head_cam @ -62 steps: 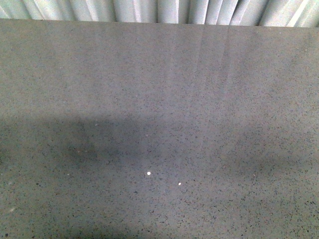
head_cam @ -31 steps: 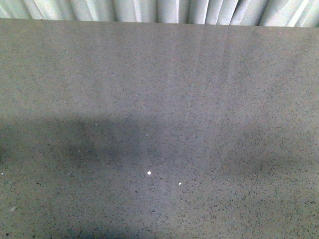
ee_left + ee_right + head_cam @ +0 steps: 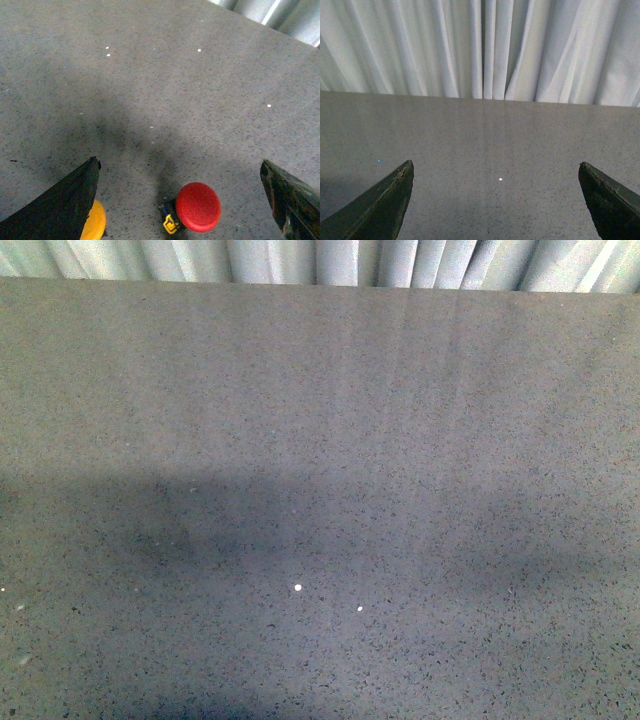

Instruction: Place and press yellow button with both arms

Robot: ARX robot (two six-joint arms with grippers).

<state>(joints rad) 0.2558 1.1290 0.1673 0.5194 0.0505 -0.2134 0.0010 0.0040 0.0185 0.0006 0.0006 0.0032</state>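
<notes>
You look down on a grey speckled tabletop (image 3: 320,440) that runs back to a white pleated curtain (image 3: 480,45). Your left gripper (image 3: 179,162) hangs above it with its black jaws spread wide and empty, and your right gripper (image 3: 495,164) is spread just as wide, also empty, facing the curtain. Beneath the left gripper stand a red mushroom-cap push button (image 3: 198,206) and, near it, the orange-yellow domed button (image 3: 98,221), half hidden behind one jaw.

Looking at bare counter (image 3: 400,440) stretching wide, running all the way back to the curtain (image 3: 300,260). Getting crowded under the left gripper (image 3: 178,161) tho: spotting a red button (image 3: 198,206) between the spread fingers (image 3: 60,205), plus the yellow button (image 3: 96,224) peeking out from behind one finger. Facing open counter over at the right gripper (image 3: 495,164), spread too.
</notes>
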